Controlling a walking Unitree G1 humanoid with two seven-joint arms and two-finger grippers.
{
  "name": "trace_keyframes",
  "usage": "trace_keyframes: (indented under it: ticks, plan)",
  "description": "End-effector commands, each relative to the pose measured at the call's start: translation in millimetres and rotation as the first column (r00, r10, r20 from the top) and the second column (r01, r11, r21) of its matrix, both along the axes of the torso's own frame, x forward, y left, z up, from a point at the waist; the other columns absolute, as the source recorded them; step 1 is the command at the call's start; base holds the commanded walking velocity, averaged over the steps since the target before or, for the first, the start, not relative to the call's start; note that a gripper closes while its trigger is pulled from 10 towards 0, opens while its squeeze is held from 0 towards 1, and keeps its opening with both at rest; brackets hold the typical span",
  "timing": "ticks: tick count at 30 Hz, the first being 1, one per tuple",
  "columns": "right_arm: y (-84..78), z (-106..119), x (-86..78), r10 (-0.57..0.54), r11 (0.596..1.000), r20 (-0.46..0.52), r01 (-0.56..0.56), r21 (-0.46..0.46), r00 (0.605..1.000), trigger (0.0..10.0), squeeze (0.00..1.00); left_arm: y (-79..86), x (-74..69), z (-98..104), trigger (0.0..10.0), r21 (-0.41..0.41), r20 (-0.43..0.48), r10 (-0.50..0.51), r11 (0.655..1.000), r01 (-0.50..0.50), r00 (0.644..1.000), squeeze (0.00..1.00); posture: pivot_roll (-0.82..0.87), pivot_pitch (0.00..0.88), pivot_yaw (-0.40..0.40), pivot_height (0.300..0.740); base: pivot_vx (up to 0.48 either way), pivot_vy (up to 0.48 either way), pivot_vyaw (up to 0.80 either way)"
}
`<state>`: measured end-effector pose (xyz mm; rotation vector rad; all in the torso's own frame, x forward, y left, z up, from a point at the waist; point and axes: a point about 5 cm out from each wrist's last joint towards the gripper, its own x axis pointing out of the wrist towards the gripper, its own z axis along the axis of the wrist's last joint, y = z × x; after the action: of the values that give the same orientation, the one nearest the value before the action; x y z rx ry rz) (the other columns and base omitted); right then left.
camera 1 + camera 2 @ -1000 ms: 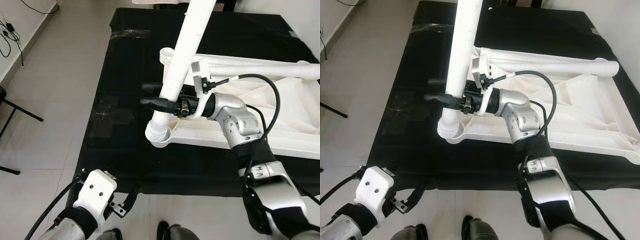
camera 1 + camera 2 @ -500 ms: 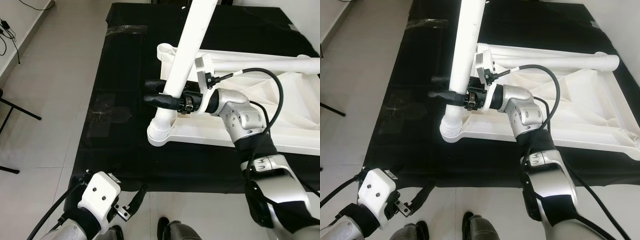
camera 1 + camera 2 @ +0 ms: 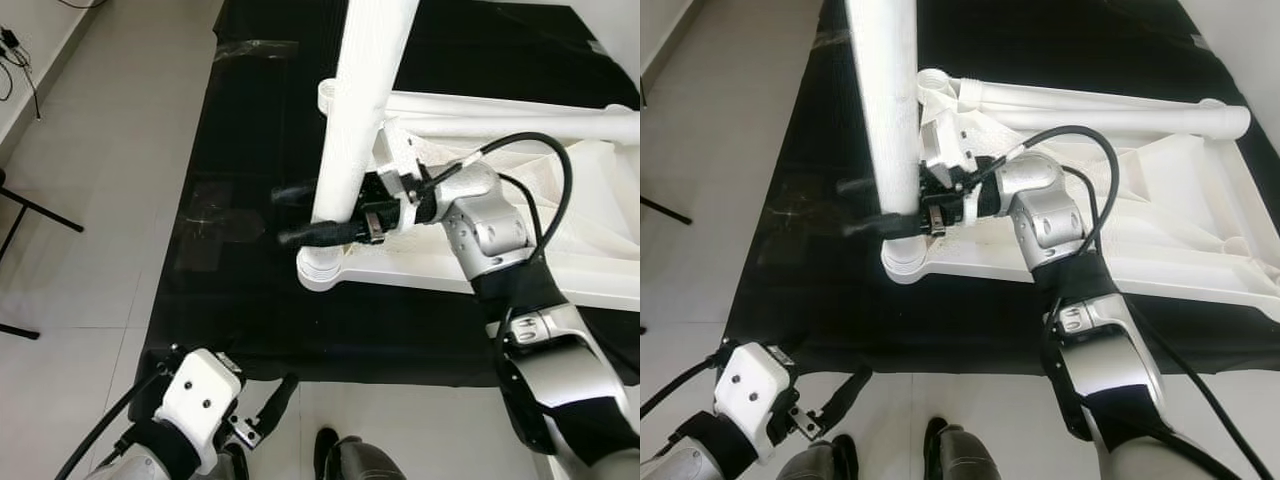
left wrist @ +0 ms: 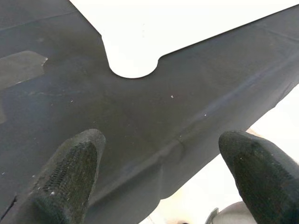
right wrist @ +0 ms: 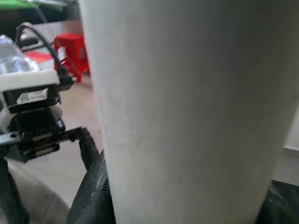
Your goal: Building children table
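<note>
The white table leg (image 3: 352,120) runs off the frame's top edge. It hides part of the right gripper (image 3: 300,215), whose far finger blurs against the black mat (image 3: 250,120).

White table leg (image 3: 355,120), black mat (image 3: 240,290), black fingers (image 4: 70,172)

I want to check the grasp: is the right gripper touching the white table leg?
Touching. In the left eye view the right gripper has a finger on each side of the upright table leg; the right wrist view shows them pressed against it.
</note>
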<state>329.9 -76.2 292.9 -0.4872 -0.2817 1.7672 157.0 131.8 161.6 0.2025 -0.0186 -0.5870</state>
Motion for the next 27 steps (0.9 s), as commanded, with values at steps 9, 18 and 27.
trace_keyframes:
  ticks: [9, 18, 27]
  plan:
    - [1.1, -25.4, -1.8, 0.037, 0.987, -0.047, -0.044, -0.156, 0.998, 10.0, 0.0, -2.3, -3.3, -0.4, 10.0, 0.007, 0.011, -0.016, 1.0, 0.016, 1.0, 0.0, -0.17, 0.352, -0.1, 0.74, 0.0, 0.0, 0.0]
    - [4.3, -24.3, 20.4, -0.226, 0.974, -0.156, 0.225, -0.027, 0.962, 10.0, 0.0, -3.2, -2.9, -1.9, 10.0, 0.003, 0.012, -0.018, 1.0, 0.018, 1.0, 0.0, -0.17, 0.338, -0.098, 0.74, 0.0, 0.0, 0.0]
    - [-10.0, -32.6, 26.1, -0.383, 0.91, -0.268, 0.411, 0.054, 0.884, 10.0, 0.0, -2.6, -2.4, -3.1, 10.0, 0.0, 0.01, -0.025, 1.0, 0.025, 1.0, 0.0, -0.18, 0.331, -0.09, 0.74, 0.0, 0.0, 0.0]
